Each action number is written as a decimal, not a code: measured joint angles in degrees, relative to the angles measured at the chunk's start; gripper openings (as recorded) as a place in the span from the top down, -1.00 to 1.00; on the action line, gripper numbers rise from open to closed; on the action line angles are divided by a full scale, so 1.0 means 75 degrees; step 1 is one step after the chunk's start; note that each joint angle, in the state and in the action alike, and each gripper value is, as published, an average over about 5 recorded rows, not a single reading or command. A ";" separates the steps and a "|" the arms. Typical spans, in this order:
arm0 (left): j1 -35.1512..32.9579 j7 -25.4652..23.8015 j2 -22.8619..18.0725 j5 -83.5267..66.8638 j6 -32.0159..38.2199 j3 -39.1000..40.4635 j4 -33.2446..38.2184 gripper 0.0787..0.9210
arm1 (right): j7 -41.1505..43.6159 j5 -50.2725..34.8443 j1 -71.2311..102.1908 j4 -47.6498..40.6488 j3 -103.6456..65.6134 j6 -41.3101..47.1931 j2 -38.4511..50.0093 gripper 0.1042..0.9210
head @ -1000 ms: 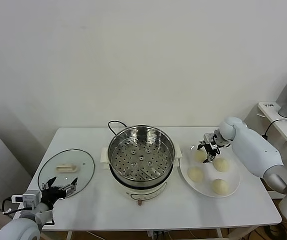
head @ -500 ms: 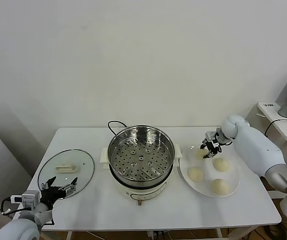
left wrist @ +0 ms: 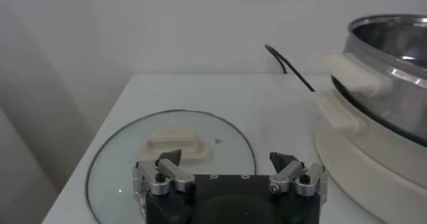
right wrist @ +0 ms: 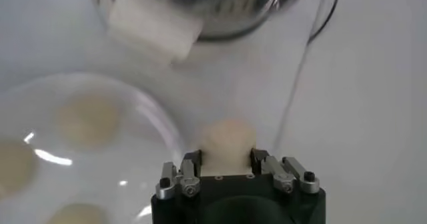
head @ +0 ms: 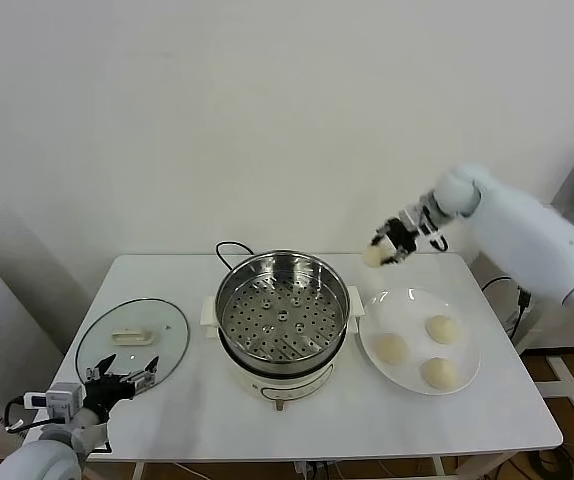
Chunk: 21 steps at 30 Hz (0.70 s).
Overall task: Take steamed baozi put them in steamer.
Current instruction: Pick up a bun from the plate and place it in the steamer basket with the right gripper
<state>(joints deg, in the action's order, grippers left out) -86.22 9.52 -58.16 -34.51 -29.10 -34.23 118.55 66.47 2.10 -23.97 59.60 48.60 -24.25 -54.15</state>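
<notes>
Currently the right gripper [head: 385, 250] is raised above the table [head: 487, 415], between the steamer [head: 282, 315] and the white plate [head: 414, 380], nearer the plate's far edge. Its fingers are clamped on one steamed bun [head: 374, 256], which hangs in the air clear of every surface. From the right wrist camera the bun [right wrist: 227, 141] sits squeezed between the two fingers [right wrist: 189, 167], with the steamer rim [right wrist: 220, 25] and one of its white side handles [right wrist: 155, 24] visible beyond it.

Three buns lie on the plate: one on the side toward the steamer [head: 392, 347], one at the far right [head: 443, 329], and one nearest the table's front edge [head: 439, 373]. They are apart from one another.

The steamer stands at the table's centre, uncovered, with its perforated metal tray [head: 283, 318] bare. A black power cord [head: 229, 250] runs from behind it.

The left gripper [head: 119, 378] is parked low at the table's front left corner, fingers spread apart and holding nothing. It sits at the near edge of the glass lid [head: 133, 340], which lies flat on the table to the left of the steamer. The left wrist camera shows the lid's white handle [left wrist: 179, 145] just past the open fingertips [left wrist: 169, 159].
</notes>
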 measured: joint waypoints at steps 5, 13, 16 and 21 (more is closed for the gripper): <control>-0.0010 -0.0004 -0.0003 0.0001 0.0000 0.0028 0.0034 -0.77 | -0.0012 -0.0112 -0.0446 0.0220 0.0322 -0.0955 -0.0403 0.09; -0.0029 -0.0016 0.0000 0.0003 0.0001 0.0025 0.0064 -0.77 | -0.0078 0.0628 -0.0598 0.0340 0.0412 -0.2192 -0.1041 0.09; -0.0039 -0.0021 0.0004 0.0005 0.0001 0.0020 0.0085 -0.77 | -0.0088 0.1085 -0.0511 0.0345 0.0345 -0.2485 -0.1247 0.09; -0.0046 -0.0022 0.0022 0.0014 -0.0001 0.0001 0.0102 -0.77 | -0.0100 0.1860 -0.0234 0.0338 0.0159 -0.2824 -0.1584 0.09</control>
<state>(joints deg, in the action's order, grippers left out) -86.56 9.36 -58.00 -34.41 -29.11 -34.22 119.32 65.72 16.05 -25.73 62.13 49.79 -45.43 -66.02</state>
